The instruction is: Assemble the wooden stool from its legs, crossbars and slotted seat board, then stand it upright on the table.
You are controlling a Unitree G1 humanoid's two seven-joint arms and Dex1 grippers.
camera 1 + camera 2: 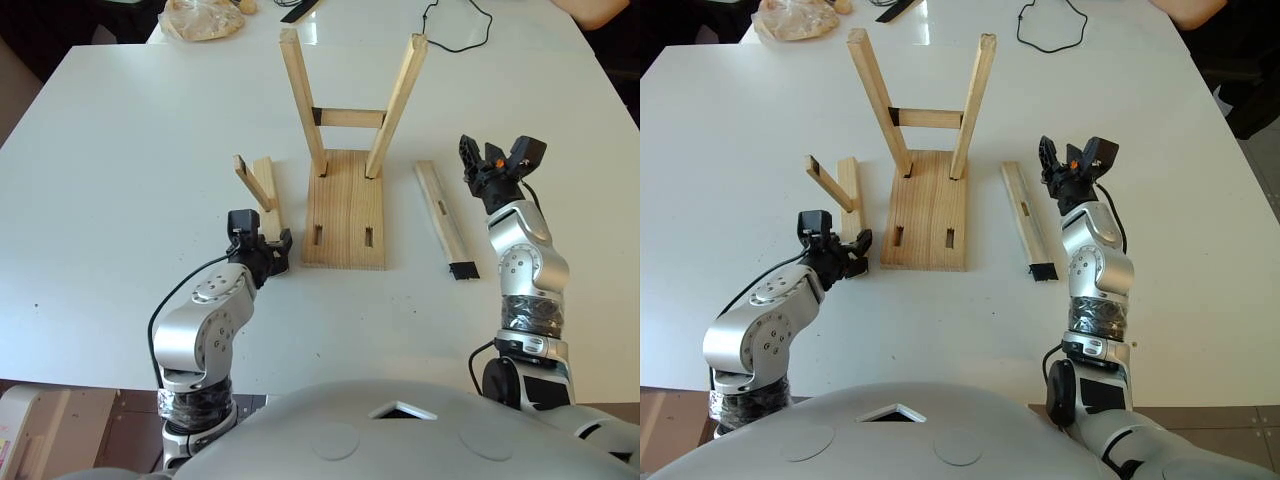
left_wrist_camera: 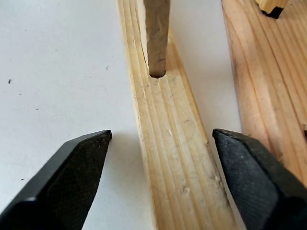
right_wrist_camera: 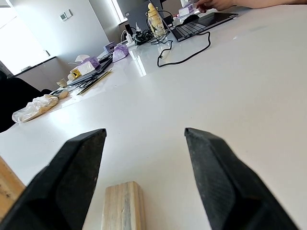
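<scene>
Lying flat mid-tabletop (image 1: 130, 150), the slotted seat board (image 1: 345, 205) carries two legs (image 1: 303, 100) joined by a crossbar (image 1: 352, 118) in its far slots. The left gripper (image 1: 262, 242) has its fingers spread around the near end of the left leg (image 1: 268, 195). The right gripper (image 1: 502, 152), fingers released, hovers beside the loose right leg (image 1: 445, 220).

Readable text, labels, numbers, signs: none legible on any item.
</scene>
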